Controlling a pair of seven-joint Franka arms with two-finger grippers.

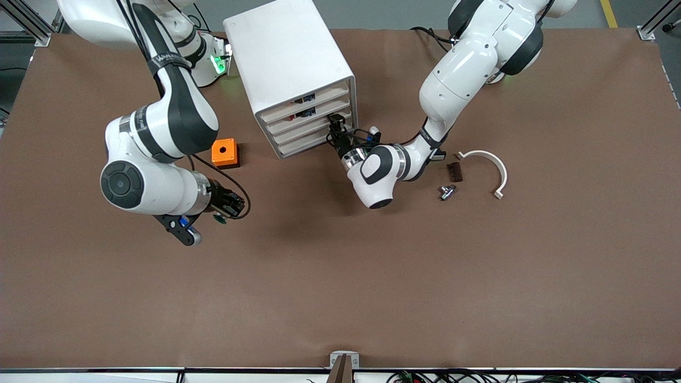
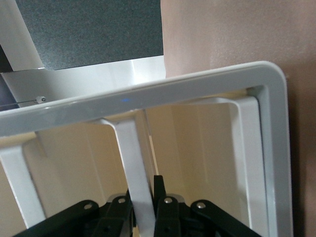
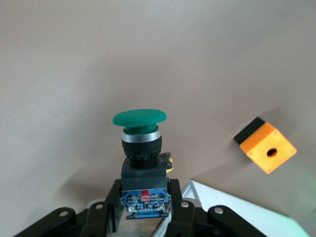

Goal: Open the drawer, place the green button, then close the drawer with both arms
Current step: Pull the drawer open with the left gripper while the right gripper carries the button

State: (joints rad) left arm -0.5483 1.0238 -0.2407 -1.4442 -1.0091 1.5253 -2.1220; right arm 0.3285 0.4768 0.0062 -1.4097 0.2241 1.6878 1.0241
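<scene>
Green-capped button [image 3: 140, 148] in right pincer [image 3: 143, 207]; label unreadable.

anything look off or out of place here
Nothing stands out. The white cabinet sits upright; the left tool is at the drawer front, closed on its handle rib. The right tool holds the button upside down over the table. Small parts lie loose toward the left arm's end.

Two white robot arms [image 1: 159, 133] [image 1: 452, 80] worked the brown counter [image 1: 340, 276]. One white cabinet [image 1: 290, 69] stood there with four drawers. There was one green button [image 3: 140, 143], one orange box [image 1: 224, 152], one white curved bracket [image 1: 492, 167], one dark brown block [image 1: 454, 172], one small metal fitting [image 1: 447, 191].
</scene>
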